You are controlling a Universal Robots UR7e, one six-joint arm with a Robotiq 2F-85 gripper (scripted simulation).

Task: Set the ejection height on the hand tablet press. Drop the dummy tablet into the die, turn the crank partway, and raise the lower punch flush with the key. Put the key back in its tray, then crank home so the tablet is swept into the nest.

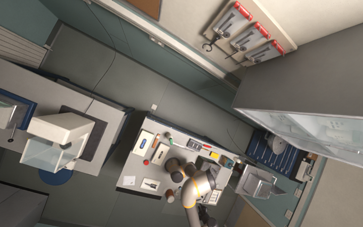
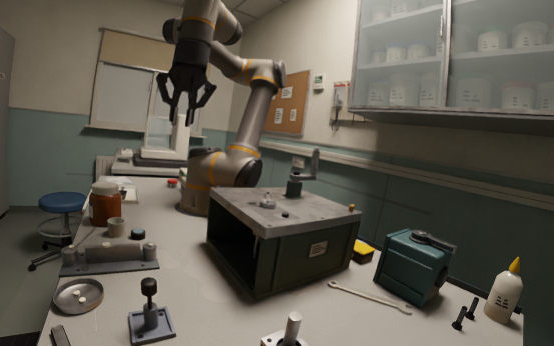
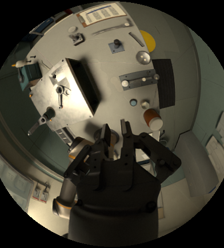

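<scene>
My gripper (image 2: 181, 120) (image 3: 116, 130) hangs high above the bench near the arm's base, partly open and empty. The hand tablet press (image 2: 281, 235) (image 3: 63, 94) is a dark box with a grey top plate, and its crank (image 2: 305, 172) (image 3: 41, 120) stands at the far corner. A small die hole (image 2: 284, 215) shows in the plate, beside a round fitting (image 2: 267, 202). A round dish (image 2: 78, 295) (image 3: 143, 57) near the front edge holds two white tablets. A grey tray (image 2: 109, 255) (image 3: 138, 80) with posts lies left of the press. A knobbed tool on a square base (image 2: 150, 312) (image 3: 116, 45) stands near the front.
Behind the bench stand a balance enclosure (image 2: 164, 142) and a window. A brown jar (image 2: 104, 202) (image 3: 153, 118), a teal box (image 2: 411, 265), a wrench (image 2: 369, 296), a glue bottle (image 2: 504, 290) and two bolts (image 2: 465, 312) share the benchtop. A blue stool (image 2: 60, 205) stands left.
</scene>
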